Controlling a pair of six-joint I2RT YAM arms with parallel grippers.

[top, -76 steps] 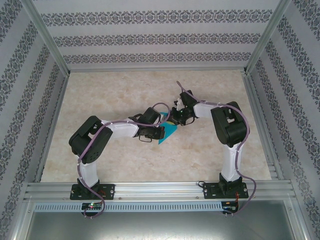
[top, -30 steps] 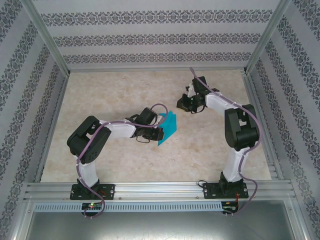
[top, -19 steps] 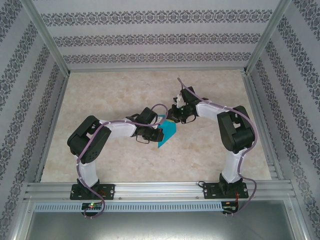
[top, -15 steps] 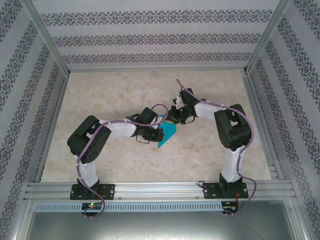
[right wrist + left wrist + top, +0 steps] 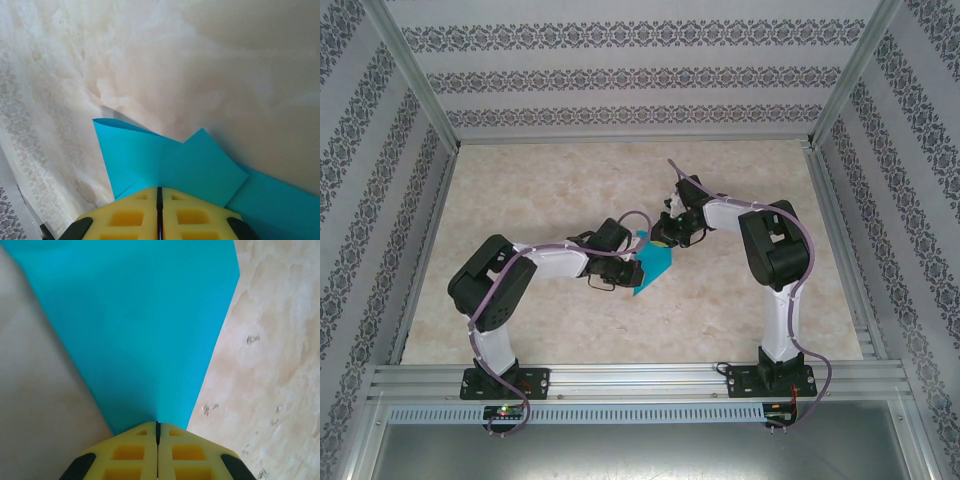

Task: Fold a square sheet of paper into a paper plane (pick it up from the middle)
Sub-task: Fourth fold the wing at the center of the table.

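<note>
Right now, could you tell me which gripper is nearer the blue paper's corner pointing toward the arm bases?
Left. The left gripper grips the paper's edge just beyond that corner; the right gripper grips its far end.

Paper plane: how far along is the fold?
Done: the thin turquoise-blue paper sheet is up off the beige marble-look table, and the right wrist view shows overlapping folded flaps on it. In hand: the left end effector and right end effector are both shut on it, one from each side. Left: no slim pointed dart with a centre crease yet, so most folds likely remain.
</note>
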